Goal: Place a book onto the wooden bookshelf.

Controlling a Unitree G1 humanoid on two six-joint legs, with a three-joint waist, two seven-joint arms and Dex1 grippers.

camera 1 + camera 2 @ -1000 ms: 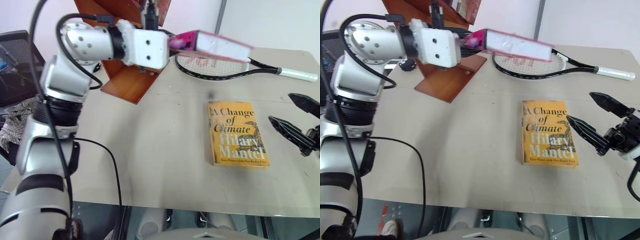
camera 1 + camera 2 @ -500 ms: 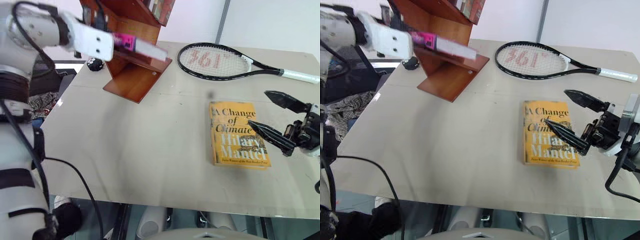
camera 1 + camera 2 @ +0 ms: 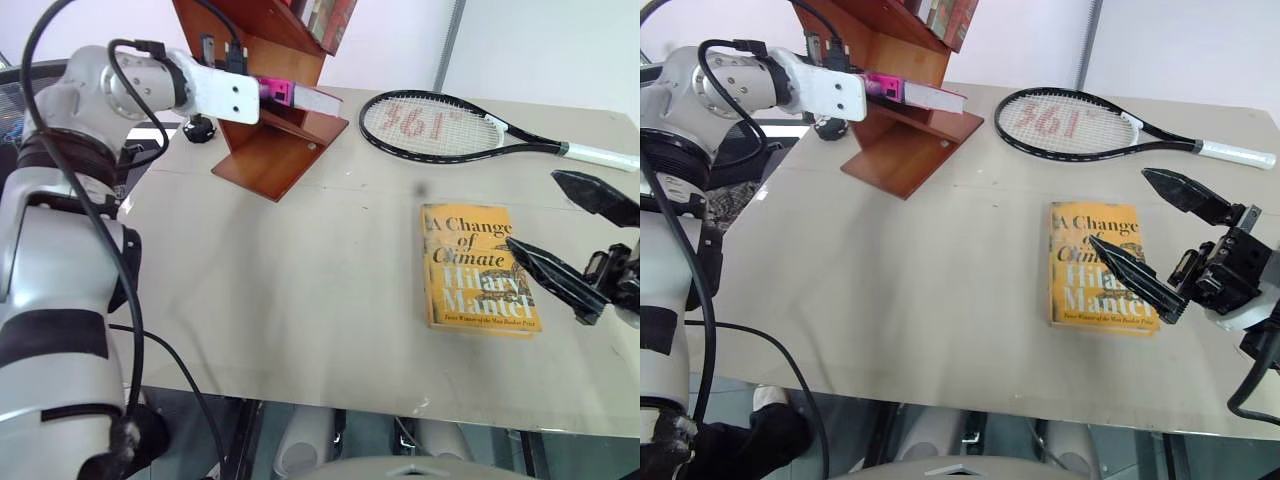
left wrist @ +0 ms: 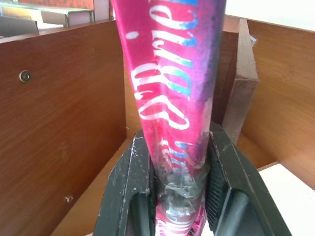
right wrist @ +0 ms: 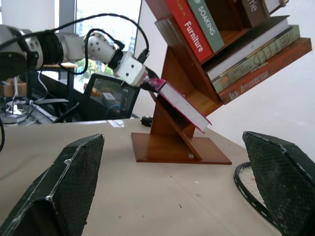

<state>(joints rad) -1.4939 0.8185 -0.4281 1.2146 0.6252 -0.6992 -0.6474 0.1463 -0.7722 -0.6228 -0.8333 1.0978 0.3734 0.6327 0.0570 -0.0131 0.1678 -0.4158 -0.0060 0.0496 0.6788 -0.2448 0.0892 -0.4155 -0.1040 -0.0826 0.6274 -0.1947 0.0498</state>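
Pink book at the shelf, pinched by its spine.
Left gripper (image 4: pixel 179 196) fingers clamp the magenta paperback (image 3: pixel 910 93), white script on its spine, apparently resting on the wooden bookshelf (image 3: pixel 902 140) lower slanted board; right gripper (image 3: pixel 1160 245) spread wide, empty, above the yellow novel (image 3: pixel 1090 270).
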